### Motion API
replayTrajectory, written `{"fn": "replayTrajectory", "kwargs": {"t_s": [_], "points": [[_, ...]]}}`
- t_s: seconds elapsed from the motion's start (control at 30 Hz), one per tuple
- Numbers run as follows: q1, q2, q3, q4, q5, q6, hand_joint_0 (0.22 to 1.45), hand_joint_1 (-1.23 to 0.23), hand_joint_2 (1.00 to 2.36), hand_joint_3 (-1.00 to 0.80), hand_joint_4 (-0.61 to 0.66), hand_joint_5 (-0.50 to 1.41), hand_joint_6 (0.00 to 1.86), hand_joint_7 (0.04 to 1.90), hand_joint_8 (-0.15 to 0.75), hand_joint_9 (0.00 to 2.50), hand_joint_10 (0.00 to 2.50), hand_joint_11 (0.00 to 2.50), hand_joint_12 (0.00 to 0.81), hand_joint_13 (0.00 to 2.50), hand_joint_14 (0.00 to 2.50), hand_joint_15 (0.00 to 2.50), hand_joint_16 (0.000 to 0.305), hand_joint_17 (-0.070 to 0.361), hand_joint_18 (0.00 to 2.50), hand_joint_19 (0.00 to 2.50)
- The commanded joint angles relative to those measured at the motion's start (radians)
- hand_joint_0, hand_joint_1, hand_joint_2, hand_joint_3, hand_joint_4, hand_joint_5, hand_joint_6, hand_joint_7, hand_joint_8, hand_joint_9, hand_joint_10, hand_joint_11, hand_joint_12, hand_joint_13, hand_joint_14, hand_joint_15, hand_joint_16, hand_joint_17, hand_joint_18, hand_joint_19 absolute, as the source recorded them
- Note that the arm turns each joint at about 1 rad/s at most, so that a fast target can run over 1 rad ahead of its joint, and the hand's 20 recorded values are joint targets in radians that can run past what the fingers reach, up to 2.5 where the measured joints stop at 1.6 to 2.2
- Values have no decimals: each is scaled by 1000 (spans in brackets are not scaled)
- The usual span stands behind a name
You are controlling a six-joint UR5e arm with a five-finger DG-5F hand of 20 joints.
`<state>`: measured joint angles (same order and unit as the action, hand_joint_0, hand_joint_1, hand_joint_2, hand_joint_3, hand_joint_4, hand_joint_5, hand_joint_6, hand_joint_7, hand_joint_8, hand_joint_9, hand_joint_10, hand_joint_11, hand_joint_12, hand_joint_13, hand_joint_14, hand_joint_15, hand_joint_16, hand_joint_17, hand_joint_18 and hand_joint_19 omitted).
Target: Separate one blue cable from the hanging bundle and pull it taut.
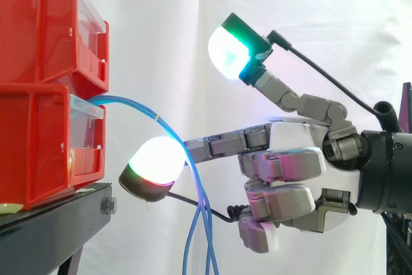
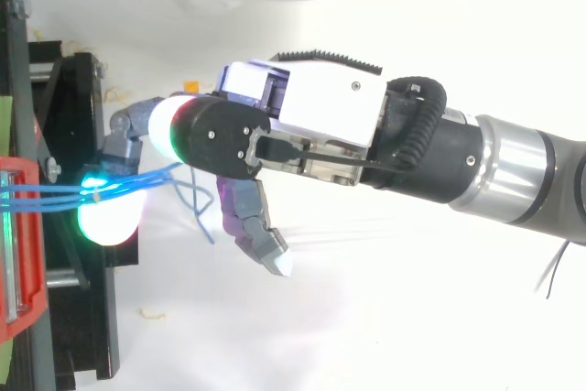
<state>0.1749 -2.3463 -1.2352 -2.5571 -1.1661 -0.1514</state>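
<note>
The blue cables point(image 1: 159, 118) spill out of the lower red bin point(image 1: 38, 140) and hang past the black stand point(image 1: 58, 220). The hand point(image 1: 290, 152) grips nothing. One finger reaches straight across the bundle, its white pad point(image 1: 154, 162) beyond the strands. The thumb point(image 1: 226, 53) is lifted high and the other fingers are folded in.

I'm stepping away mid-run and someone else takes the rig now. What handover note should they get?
Hand: open. One straight finger reaches into the bundle, the thumb is raised clear, and nothing is pinched.
Blue cables: they come out of the lower red bin, arc down and hang slack beside the black stand, crossing that finger.
Done: the hand is at the bundle.
Left: single out one cable, grip it, pull it taut.
</note>
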Motion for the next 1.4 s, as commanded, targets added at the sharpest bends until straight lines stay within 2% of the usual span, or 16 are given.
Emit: {"fn": "replayTrajectory", "kwargs": {"t_s": [0.0, 0.13, 0.3, 0.43, 0.5, 0.67, 0.8, 0.93, 1.0, 1.07, 1.1, 1.2, 1.3, 1.37], "points": [[0, -1, 10, -2, 9, -2, 325, -20, 1000, -500, 323, 109, 506, 1107, 245, 2048, 16, 383, 414, 1807, 22, 794, 86, 192, 1749, 454], [2, -1, 40, -12, 33, -7, 343, -38, 1000, -500, 312, 110, 506, 1099, 239, 2046, 15, 373, 408, 1797, 20, 793, 82, 186, 1710, 474], [3, -1, 43, -18, 34, -7, 461, -55, 1000, -500, 198, 122, 505, 1168, 170, 2051, 16, 397, 361, 1721, 22, 792, 68, 153, 1485, 579], [6, -1, 46, -18, 36, -8, 557, -245, 1000, -500, 145, 128, 504, 1220, 137, 2047, 18, 451, 326, 1660, 24, 824, 58, 130, 1331, 657], [8, -1, 46, -20, 42, -10, 633, -416, 1000, -500, 135, 133, 504, 1239, 136, 2057, 23, 489, 326, 1647, 25, 825, 54, 121, 1294, 683], [9, -1, 46, -29, 45, -11, 708, -571, 1000, -500, 131, 137, 504, 1249, 136, 2093, 24, 548, 331, 1654, 25, 843, 52, 116, 1304, 695], [9, -1, 46, -32, 45, -11, 728, -634, 1008, -411, 133, 138, 504, 1255, 145, 2103, 23, 574, 337, 1663, 25, 846, 52, 116, 1315, 688], [11, -1, 46, -32, 46, -11, 725, -633, 1007, -422, 120, 138, 504, 1255, 153, 2103, 23, 575, 326, 1670, 24, 844, 53, 118, 1321, 689], [11, -1, 46, -32, 56, -11, 687, -606, 1003, -471, 122, 137, 504, 1270, 150, 2100, 23, 573, 329, 1673, 24, 860, 55, 124, 1341, 687], [11, -1, 46, -34, 56, -11, 588, -516, 1003, -467, 150, 135, 504, 1291, 150, 2085, 23, 541, 333, 1667, 25, 852, 61, 138, 1353, 688], [11, -1, 46, -35, 56, -11, 522, -408, 1006, -439, 175, 135, 503, 1302, 159, 2086, 20, 497, 348, 1687, 23, 831, 68, 152, 1383, 657], [11, 1, 46, -40, 56, -8, 465, -255, 1006, -407, 197, 135, 503, 1301, 168, 2081, 18, 425, 371, 1700, 22, 795, 77, 173, 1422, 620], [11, -1, 46, -43, 72, 1, 461, -214, 1006, -408, 185, 136, 504, 1294, 162, 2078, 16, 394, 369, 1700, 21, 773, 79, 177, 1411, 604], [12, -1, 46, -46, 89, 7, 533, -254, 1007, -412, 152, 138, 503, 1316, 139, 2072, 18, 420, 347, 1667, 22, 793, 72, 162, 1320, 639]]}}
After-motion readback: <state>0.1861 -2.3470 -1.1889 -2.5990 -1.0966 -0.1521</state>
